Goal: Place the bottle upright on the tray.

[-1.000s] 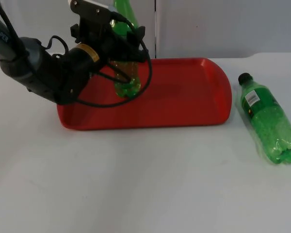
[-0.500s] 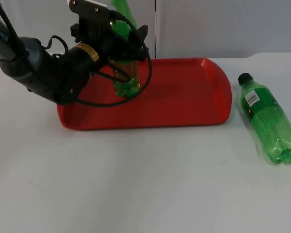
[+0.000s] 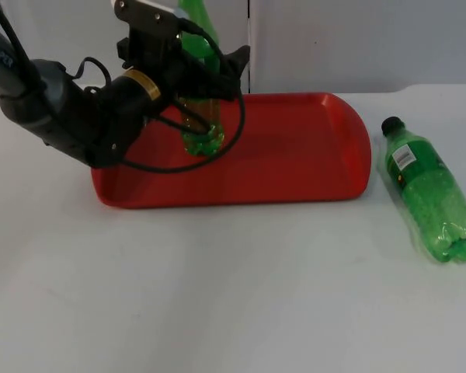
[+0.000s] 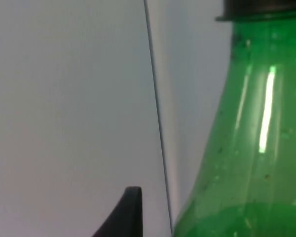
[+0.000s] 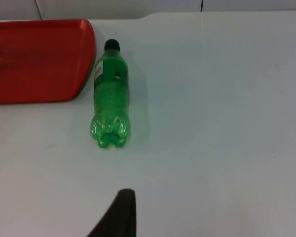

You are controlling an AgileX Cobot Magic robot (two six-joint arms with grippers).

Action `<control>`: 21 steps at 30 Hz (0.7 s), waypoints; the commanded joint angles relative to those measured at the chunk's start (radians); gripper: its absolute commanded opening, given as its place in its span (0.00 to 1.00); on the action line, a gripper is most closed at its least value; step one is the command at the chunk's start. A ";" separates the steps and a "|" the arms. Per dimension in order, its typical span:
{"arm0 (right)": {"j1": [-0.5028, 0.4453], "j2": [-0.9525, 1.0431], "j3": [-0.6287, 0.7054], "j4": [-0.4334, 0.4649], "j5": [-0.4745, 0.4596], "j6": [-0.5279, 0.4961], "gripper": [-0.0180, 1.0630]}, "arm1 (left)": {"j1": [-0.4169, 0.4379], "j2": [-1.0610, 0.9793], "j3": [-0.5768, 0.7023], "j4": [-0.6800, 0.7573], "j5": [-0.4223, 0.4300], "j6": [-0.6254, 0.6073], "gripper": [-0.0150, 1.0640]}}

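A green bottle [image 3: 203, 137] stands upright on the left part of the red tray [image 3: 295, 159]. My left gripper [image 3: 207, 61] is level with the bottle's upper body, open, with its fingers spread on either side of it. In the left wrist view the bottle's neck and shoulder [image 4: 246, 148] are very close, under a dark cap. A second green bottle [image 3: 429, 190] with a black cap lies on its side on the table, right of the tray. My right gripper [image 5: 119, 215] waits above the table, short of that lying bottle [image 5: 110, 96].
The grey partition wall [image 3: 357, 43] rises just behind the tray. The tray's right edge [image 5: 86, 54] sits close to the lying bottle's cap. Open white table spreads in front of the tray and around the lying bottle.
The left gripper's right finger has swung outward, away from the bottle. The bottle has settled a little more upright on the tray. The lying bottle has not moved.
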 commanded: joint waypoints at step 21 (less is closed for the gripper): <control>-0.006 -0.003 0.002 0.001 -0.005 0.000 0.93 | 0.000 -0.091 0.258 -0.011 -0.166 0.008 0.99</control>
